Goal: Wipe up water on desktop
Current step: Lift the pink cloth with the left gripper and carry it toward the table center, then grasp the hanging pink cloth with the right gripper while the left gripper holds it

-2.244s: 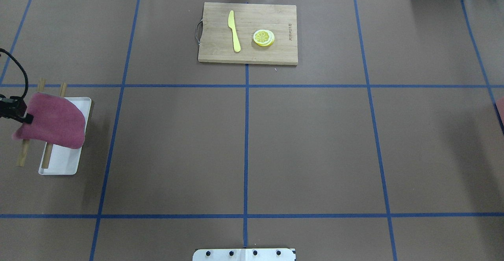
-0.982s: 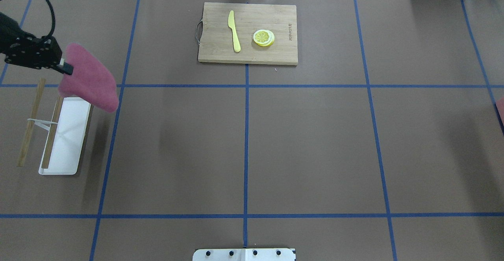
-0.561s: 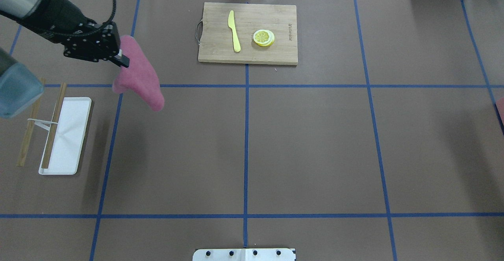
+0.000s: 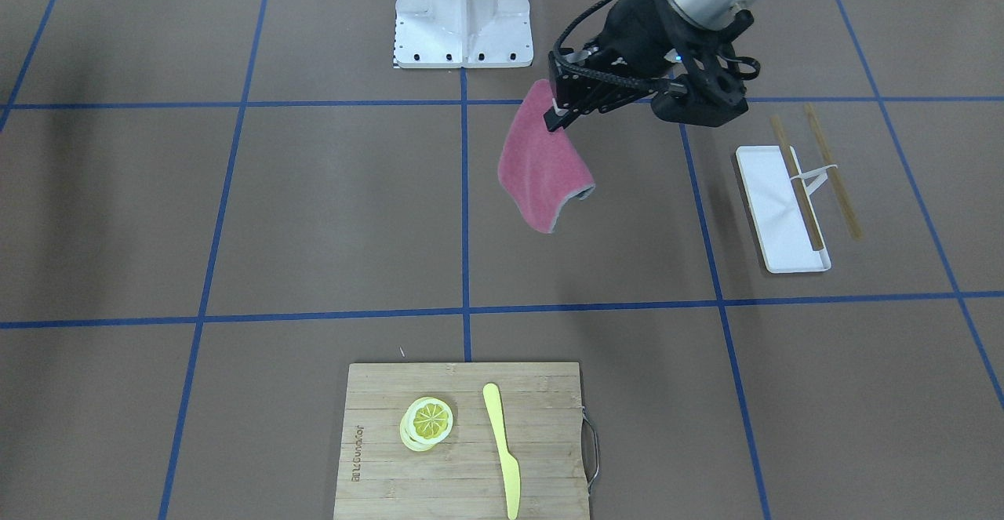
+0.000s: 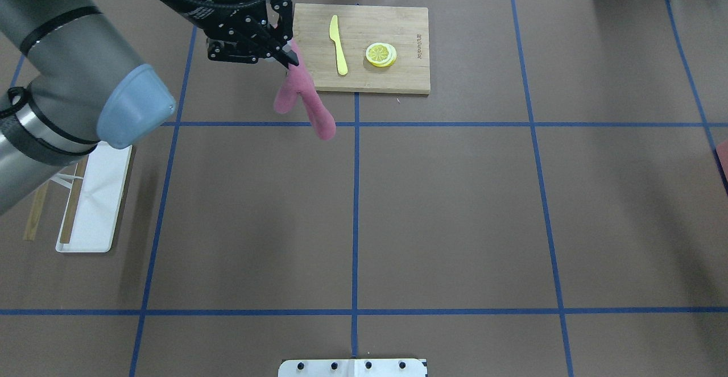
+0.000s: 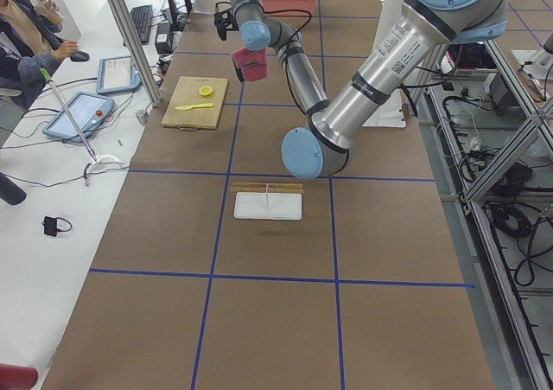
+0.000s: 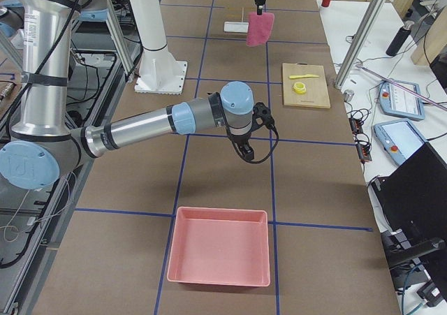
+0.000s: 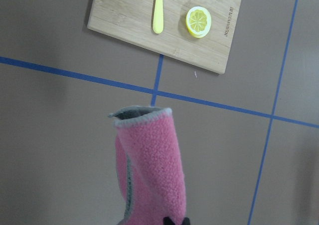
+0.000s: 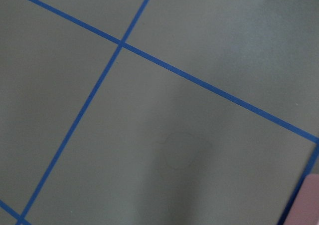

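Note:
The desktop (image 5: 455, 206) is a matte brown surface with a blue tape grid. My left gripper (image 5: 287, 56) is shut on the top edge of a pink cloth (image 5: 301, 95). The cloth hangs folded in the air by the cutting board's near left corner. It also shows in the front view (image 4: 541, 171) and the left wrist view (image 8: 149, 165). No clear water shows; a faint round outline (image 9: 177, 150) lies on the desktop in the right wrist view. My right gripper (image 7: 246, 153) hangs over the table's right half; it is open.
A bamboo cutting board (image 5: 358, 47) at the far middle holds a yellow knife (image 5: 338, 44) and lemon slices (image 5: 381, 54). A white tray (image 5: 94, 206) with wooden sticks lies at the left. A pink bin (image 7: 218, 245) stands at the right end.
My left arm has carried the pink cloth from above the white tray forward and to the right, up to the cutting board's left side. The cloth now hangs narrower and more folded.

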Controlling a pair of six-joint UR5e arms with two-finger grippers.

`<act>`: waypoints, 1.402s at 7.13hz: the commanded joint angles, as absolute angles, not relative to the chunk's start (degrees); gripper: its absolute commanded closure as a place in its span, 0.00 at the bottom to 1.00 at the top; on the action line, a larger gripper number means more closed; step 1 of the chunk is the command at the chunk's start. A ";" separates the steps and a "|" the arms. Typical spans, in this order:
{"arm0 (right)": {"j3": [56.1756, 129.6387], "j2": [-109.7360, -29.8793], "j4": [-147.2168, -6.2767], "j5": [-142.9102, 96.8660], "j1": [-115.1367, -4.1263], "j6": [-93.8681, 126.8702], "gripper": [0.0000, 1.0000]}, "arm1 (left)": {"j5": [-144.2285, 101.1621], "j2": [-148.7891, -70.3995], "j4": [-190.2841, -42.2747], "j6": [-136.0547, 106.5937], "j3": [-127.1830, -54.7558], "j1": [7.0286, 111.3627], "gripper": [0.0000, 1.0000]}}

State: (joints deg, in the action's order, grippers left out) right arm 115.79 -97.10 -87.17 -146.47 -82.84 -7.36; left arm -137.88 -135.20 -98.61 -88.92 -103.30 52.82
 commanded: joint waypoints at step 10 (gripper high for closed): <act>119.71 -73.56 -53.01 -111.74 -40.10 31.64 0.01 | -126.83 -146.69 -99.49 -112.14 -96.94 41.84 1.00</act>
State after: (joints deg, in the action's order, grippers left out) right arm 118.92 -73.86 -53.54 -117.02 -44.00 31.50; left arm -126.90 -146.67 -99.33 -111.43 -96.86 42.12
